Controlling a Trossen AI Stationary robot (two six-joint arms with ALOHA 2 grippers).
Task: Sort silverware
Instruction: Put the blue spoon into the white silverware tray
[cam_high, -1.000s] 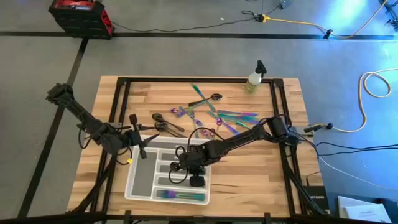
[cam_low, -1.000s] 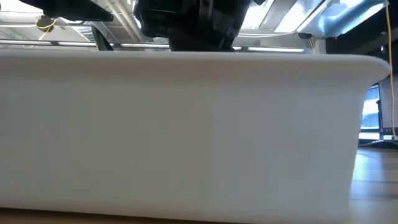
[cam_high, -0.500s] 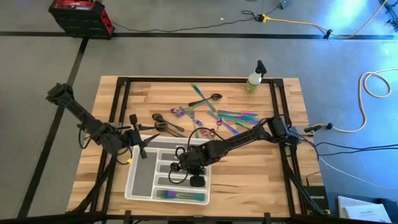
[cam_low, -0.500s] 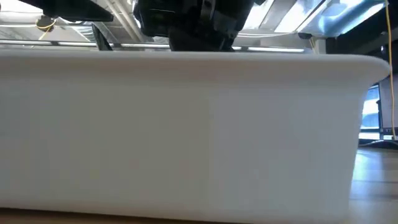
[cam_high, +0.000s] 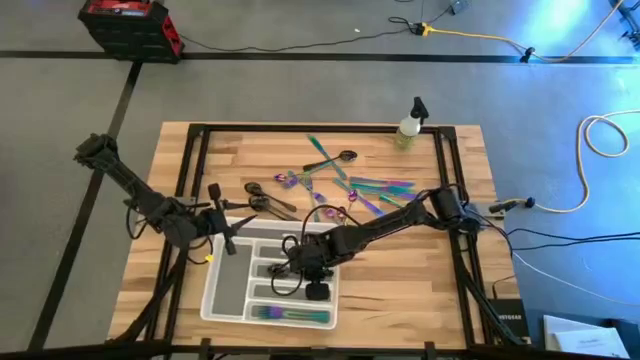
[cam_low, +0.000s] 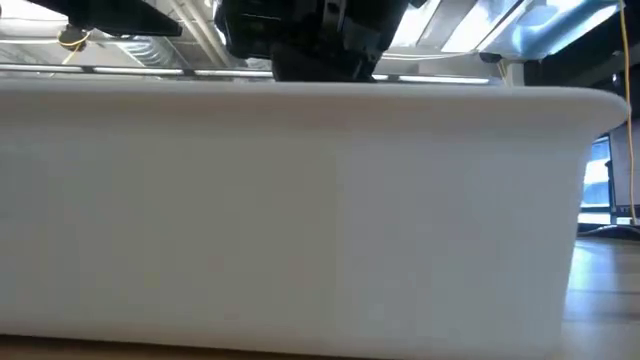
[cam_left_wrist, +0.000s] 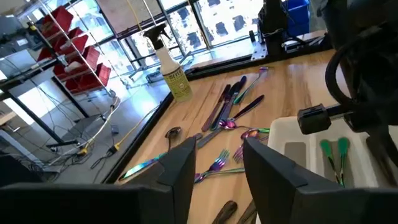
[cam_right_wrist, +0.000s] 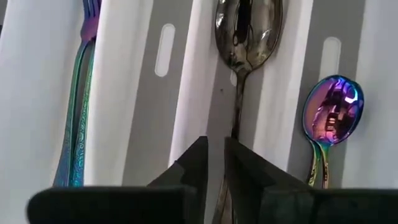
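Your right gripper (cam_right_wrist: 214, 163) hangs low over the white tray (cam_high: 222, 296), fingers drawn close with only a thin gap, and in that gap runs the handle of a dark spoon (cam_right_wrist: 247, 37). Whether the pads actually pinch the handle you cannot tell from the wrist view. The spoon lies along one of the tray's narrow slots, bowl pointing away from the fingers. One slot over lies an iridescent spoon (cam_right_wrist: 333, 112), and two slots to the other side an iridescent fork (cam_right_wrist: 79, 99), both apart from the gripper.

From above, the right gripper (cam_high: 305, 262) sits over the tray's middle compartments, the arm reaching in from the table's right edge. In the tray's near long compartment lie a few iridescent pieces (cam_high: 285, 314).

Beyond the tray, loose silverware (cam_high: 345, 185) is scattered across the wooden table (cam_high: 440, 280), with a spray bottle (cam_high: 410, 125) near the far edge.

Your left gripper (cam_high: 225, 222) waits at the tray's far left corner, fingers (cam_left_wrist: 180, 171) spread apart and holding nothing.
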